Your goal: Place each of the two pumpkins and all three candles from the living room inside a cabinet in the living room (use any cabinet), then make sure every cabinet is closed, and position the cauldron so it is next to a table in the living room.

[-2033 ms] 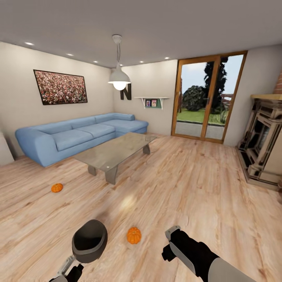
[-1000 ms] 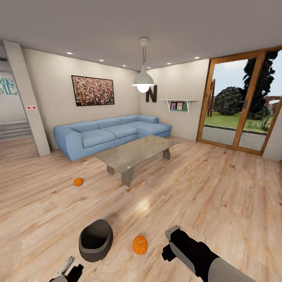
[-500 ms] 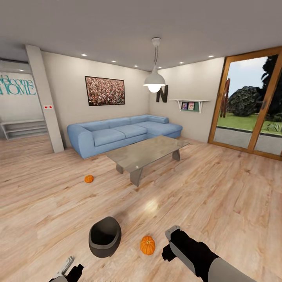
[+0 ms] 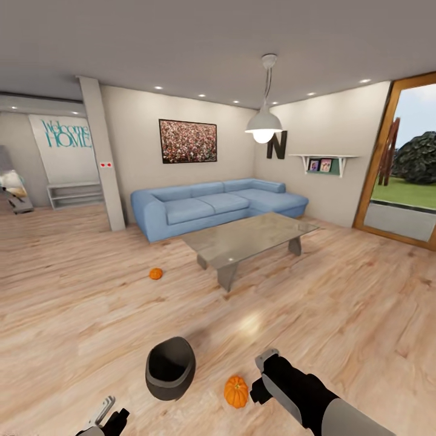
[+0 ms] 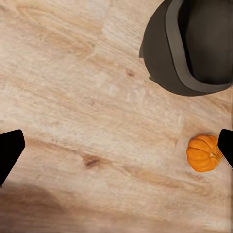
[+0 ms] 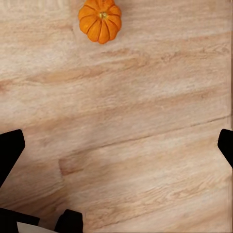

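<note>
The black cauldron [image 4: 170, 368] stands on the wood floor just ahead of my left gripper [image 4: 108, 414], and its rolled rim shows in the left wrist view [image 5: 189, 48]. One orange pumpkin [image 4: 236, 391] [image 5: 204, 153] [image 6: 99, 20] lies on the floor between the cauldron and my right gripper [image 4: 263, 369]. A second pumpkin [image 4: 155, 274] rests farther off, left of the glass-topped table [image 4: 248, 239]. Both grippers hang open over bare floor with nothing in them [image 5: 116, 150] [image 6: 116, 148]. The candles and the cabinet are out of view.
A blue corner sofa [image 4: 212, 206] lines the far wall behind the table. A grey pillar [image 4: 103, 163] stands at the left beside a hallway with a low shelf [image 4: 72, 194]. A glazed door [image 4: 406, 175] is at the right. Wide floor lies around me.
The whole view has swung left, bringing the pillar and hallway in and pushing the door off to the right. Cauldron and near pumpkin shifted right in the picture. Both grippers look unchanged.
</note>
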